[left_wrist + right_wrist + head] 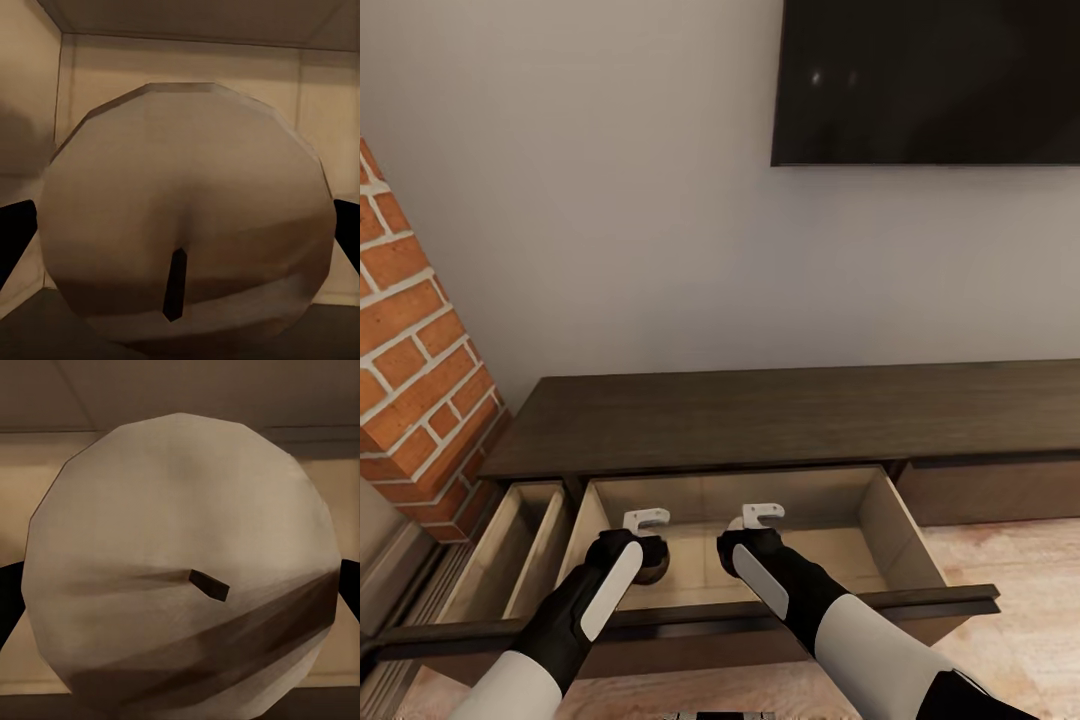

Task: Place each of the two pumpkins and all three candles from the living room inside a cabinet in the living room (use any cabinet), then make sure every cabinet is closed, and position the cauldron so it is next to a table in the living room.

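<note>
Both arms reach down into the open drawer (905, 540) of the cabinet (780, 415). L gripper (645, 540) holds a tan candle (187, 225), its black fingers (15, 240) tight on both sides. R gripper (755, 535) holds another candle (180, 570) the same way, w/ fingers (349, 585) at each side. Both candles hang just inside the drawer. Behind: grey wall, brick column (415, 350) at left, dark TV (930, 80) up high.

head: soft even light, sharp | wrists: dim, warm, shadow-banded, slightly soft
</note>
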Motion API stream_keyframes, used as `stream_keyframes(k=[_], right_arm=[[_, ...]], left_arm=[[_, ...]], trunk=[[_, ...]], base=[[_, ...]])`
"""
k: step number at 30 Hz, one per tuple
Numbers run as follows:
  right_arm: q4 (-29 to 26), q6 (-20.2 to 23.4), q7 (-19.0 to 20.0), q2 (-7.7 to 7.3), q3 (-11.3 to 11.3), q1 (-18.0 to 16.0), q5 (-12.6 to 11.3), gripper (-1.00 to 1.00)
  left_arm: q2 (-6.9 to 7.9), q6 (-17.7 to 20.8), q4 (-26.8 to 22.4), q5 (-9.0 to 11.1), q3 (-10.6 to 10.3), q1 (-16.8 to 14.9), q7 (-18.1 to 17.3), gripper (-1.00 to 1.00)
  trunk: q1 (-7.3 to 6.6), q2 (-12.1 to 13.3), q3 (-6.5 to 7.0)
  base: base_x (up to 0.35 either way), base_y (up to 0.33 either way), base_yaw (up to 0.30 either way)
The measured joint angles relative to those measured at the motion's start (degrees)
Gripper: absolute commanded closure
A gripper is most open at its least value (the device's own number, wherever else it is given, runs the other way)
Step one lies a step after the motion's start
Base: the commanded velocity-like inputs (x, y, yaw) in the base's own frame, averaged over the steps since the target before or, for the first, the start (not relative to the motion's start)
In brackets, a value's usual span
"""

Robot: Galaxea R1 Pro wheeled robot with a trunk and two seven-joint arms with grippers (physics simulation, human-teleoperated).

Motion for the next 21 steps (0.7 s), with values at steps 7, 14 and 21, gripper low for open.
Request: stream_keyframes(k=[7,14,21], right_arm=[[0.00,-0.11,0.08,0.00,0.00,0.00,0.02,1.00],[-0.02,-0.34,0.09,0.00,0.02,-0.01,0.15,1.00],[-0.05,-0.62,0.09,0.00,0.02,-0.01,0.15,1.00]], left_arm=[[-0.01,0.11,-0.04,0.12,0.02,0.00,0.01,1.00],[-0.07,-0.02,-0.05,0.03,-0.03,-0.01,0.01,1.00],[-0.10,0.01,-0.13,-0.02,-0.20,-0.01,0.02,1.00]], trunk=[[0.18,-0.09,-1.55],[0.25,-0.14,-2.22],[0.30,-0.17,-2.66]], base=[[0.000,0.000,0.000],[0.000,0.000,0.000],[0.000,0.000,0.000]])
